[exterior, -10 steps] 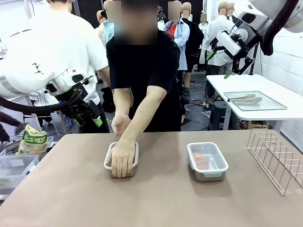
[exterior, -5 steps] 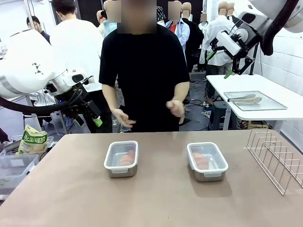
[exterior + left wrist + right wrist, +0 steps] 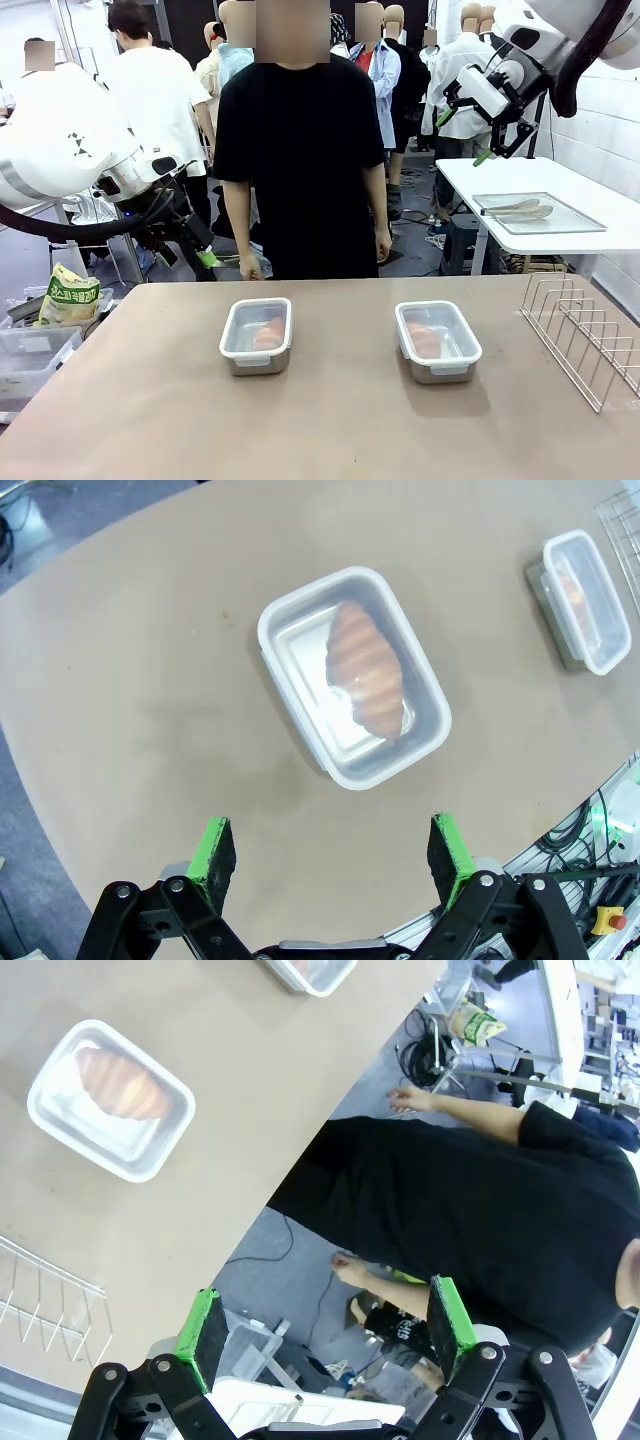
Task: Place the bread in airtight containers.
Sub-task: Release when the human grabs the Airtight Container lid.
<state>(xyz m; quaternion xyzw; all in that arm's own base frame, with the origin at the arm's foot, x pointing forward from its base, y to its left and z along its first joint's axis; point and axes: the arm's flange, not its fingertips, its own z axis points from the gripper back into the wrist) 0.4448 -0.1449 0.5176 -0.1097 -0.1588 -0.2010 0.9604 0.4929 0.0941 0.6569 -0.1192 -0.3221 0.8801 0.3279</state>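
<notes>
I see two lidded steel containers on the bench (image 3: pixel 330 430), both set toward its far edge. The left container (image 3: pixel 256 335) sits left of the bench's middle; the right container (image 3: pixel 437 341) sits right of the middle, well apart from the first. Each has its clear white-rimmed lid on, and each holds one croissant: the left croissant (image 3: pixel 367 670) lies along one long side of its pan, and the right croissant (image 3: pixel 122 1083) lies along one long side of its pan.

My left claw (image 3: pixel 332 850) hangs above the bench's left part, jaws wide and holding nothing. My right claw (image 3: pixel 325 1332) is raised high off the bench's far right corner, jaws also wide and holding nothing.

A wire rack (image 3: pixel 585 335) stands at the bench's right edge, just beside the right container's side. A person (image 3: pixel 300 150) in a black shirt stands behind the far edge, arms down, hands off the bench.
</notes>
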